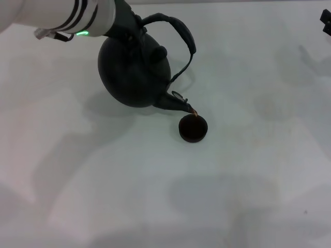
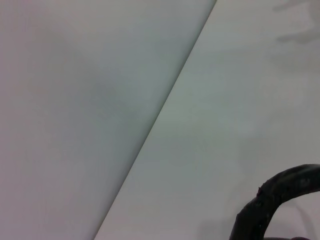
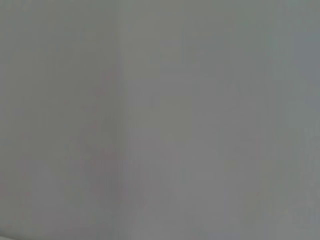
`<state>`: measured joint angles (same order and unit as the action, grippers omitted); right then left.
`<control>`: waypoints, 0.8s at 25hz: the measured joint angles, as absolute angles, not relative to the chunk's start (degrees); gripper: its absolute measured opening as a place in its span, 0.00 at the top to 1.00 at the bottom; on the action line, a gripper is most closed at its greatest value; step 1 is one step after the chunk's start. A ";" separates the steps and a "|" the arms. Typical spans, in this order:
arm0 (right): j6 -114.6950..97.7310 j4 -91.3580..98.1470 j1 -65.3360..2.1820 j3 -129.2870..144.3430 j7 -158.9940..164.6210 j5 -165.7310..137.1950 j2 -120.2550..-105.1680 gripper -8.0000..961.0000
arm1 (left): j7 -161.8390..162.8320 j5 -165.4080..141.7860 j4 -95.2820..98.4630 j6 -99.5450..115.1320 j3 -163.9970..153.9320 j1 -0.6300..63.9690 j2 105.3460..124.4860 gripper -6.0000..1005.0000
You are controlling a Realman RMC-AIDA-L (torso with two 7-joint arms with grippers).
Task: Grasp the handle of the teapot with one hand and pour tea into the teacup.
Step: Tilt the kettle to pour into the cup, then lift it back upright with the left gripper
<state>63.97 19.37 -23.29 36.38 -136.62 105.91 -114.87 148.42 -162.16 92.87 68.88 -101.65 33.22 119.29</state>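
Observation:
The matte black teapot (image 1: 132, 75) hangs tilted at the back left of the table, with its spout (image 1: 176, 102) pointing down to the right. The spout tip is just above the small dark teacup (image 1: 193, 129), and a thin amber stream runs from it into the cup. My left gripper (image 1: 132, 23) is shut on the left end of the rough arched handle (image 1: 181, 31). A piece of the handle also shows in the left wrist view (image 2: 280, 192). My right gripper (image 1: 327, 20) is parked at the far right edge of the head view, mostly cut off.
The white table (image 1: 103, 181) lies all around the teapot and cup, with only soft shadows on it. The table's edge (image 2: 160, 115) shows as a slanted line in the left wrist view. The right wrist view shows only a plain grey surface.

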 joint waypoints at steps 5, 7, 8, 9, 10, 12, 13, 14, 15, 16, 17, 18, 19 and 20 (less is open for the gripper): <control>63.21 19.32 -23.65 36.38 -136.71 105.91 -114.80 0.09 | 150.20 -162.04 93.27 68.10 -101.82 32.07 119.28 0.85; 62.86 19.34 -23.75 36.38 -136.73 105.91 -114.79 0.09 | 150.74 -161.82 93.79 67.96 -101.88 31.34 119.30 0.85; 62.67 19.38 -23.78 36.38 -136.73 105.91 -114.79 0.09 | 151.42 -161.69 94.50 67.93 -102.19 30.49 119.33 0.85; 62.52 19.45 -23.82 36.38 -136.74 105.91 -114.78 0.09 | 151.42 -161.69 94.50 67.93 -102.19 30.49 119.33 0.85; 62.27 19.50 -23.89 36.38 -136.74 105.91 -114.78 0.09 | 151.80 -161.68 95.01 67.92 -102.47 29.94 119.33 0.85; 61.88 19.52 -24.07 36.38 -136.75 105.91 -114.76 0.09 | 152.40 -161.64 95.82 67.91 -102.96 29.05 119.34 0.85; 61.73 19.52 -24.14 36.38 -136.76 105.91 -114.73 0.09 | 152.76 -161.60 96.41 67.92 -103.19 28.34 119.32 0.85; 61.63 19.53 -24.23 36.38 -136.76 105.91 -114.71 0.09 | 152.98 -161.62 96.87 67.92 -103.31 27.75 119.30 0.85; 61.52 19.52 -24.33 36.38 -136.76 105.91 -114.68 0.09 | 153.21 -161.61 97.39 67.92 -103.35 27.06 119.30 0.85; 61.46 19.52 -24.37 36.38 -136.76 105.91 -114.68 0.09 | 153.54 -161.60 98.01 67.91 -103.35 26.12 119.31 0.84; 61.44 19.52 -24.40 36.38 -136.76 105.91 -114.68 0.09 | 153.77 -161.62 98.33 67.92 -103.35 25.63 119.31 0.84; 61.41 19.51 -24.41 36.38 -136.76 105.91 -114.68 0.09 | 154.04 -161.60 98.71 67.91 -103.34 24.92 119.31 0.84; 61.40 19.50 -24.41 36.38 -136.76 105.91 -114.68 0.09 | 154.34 -161.58 99.02 67.91 -103.31 24.19 119.29 0.84; 61.40 19.46 -24.41 36.38 -136.76 105.91 -114.68 0.09 | 154.55 -161.56 99.29 67.91 -103.13 23.34 119.29 0.84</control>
<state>61.40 19.46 -24.41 36.38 -136.76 105.91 -114.68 154.55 -161.56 99.29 67.91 -103.13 23.34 119.29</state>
